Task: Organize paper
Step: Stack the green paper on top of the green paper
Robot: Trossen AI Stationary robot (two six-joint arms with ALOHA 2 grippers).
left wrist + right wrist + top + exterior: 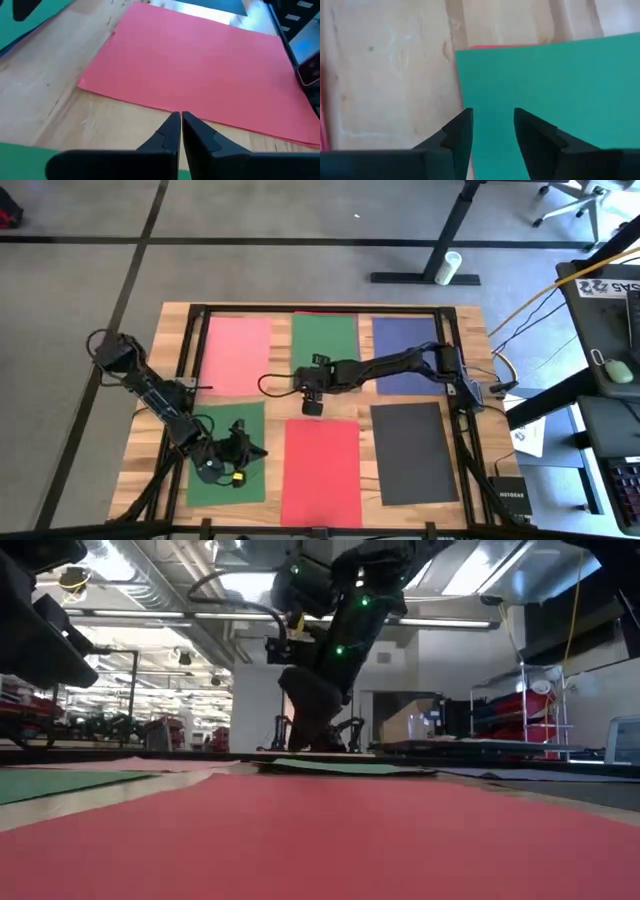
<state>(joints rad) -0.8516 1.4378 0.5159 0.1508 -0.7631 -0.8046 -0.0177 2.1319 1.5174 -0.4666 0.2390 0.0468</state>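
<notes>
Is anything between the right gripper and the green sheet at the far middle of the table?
Nothing visible. The right gripper sits open directly over the near left corner of the far green sheet, with only bare table beside it. The left gripper waits shut over the near green sheet.

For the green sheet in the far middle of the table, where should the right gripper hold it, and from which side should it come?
Probably at the near left corner of the green sheet, where the right gripper hangs open. The sheet lies flat on the table, so there is nothing to pinch from above except an edge. A red sheet peeks from under its edge. Coming low from the bare wood beside that corner, one finger could slide under.
</notes>
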